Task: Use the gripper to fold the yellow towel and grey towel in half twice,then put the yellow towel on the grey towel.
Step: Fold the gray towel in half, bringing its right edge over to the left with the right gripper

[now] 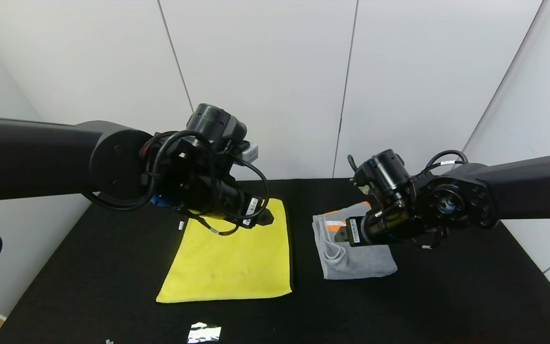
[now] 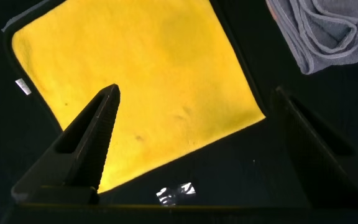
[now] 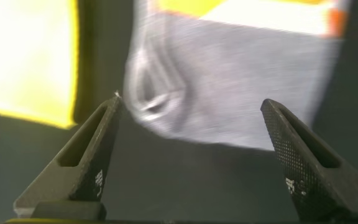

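The yellow towel (image 1: 229, 260) lies flat and unfolded on the black table, left of centre; it fills much of the left wrist view (image 2: 135, 81). Its small white tag (image 1: 181, 225) sticks out from its left edge, near the far corner. The grey towel (image 1: 356, 255) lies folded into a small stack to the right, with an orange block (image 1: 336, 225) at its far end; it shows in the right wrist view (image 3: 241, 87). My left gripper (image 2: 194, 99) hovers open and empty above the yellow towel's far edge. My right gripper (image 3: 191, 109) hovers open and empty above the grey towel.
The black table (image 1: 447, 296) has bare cloth in front and to the right. A shiny scrap (image 1: 204, 332) lies near the front edge, in front of the yellow towel. White wall panels stand behind the table.
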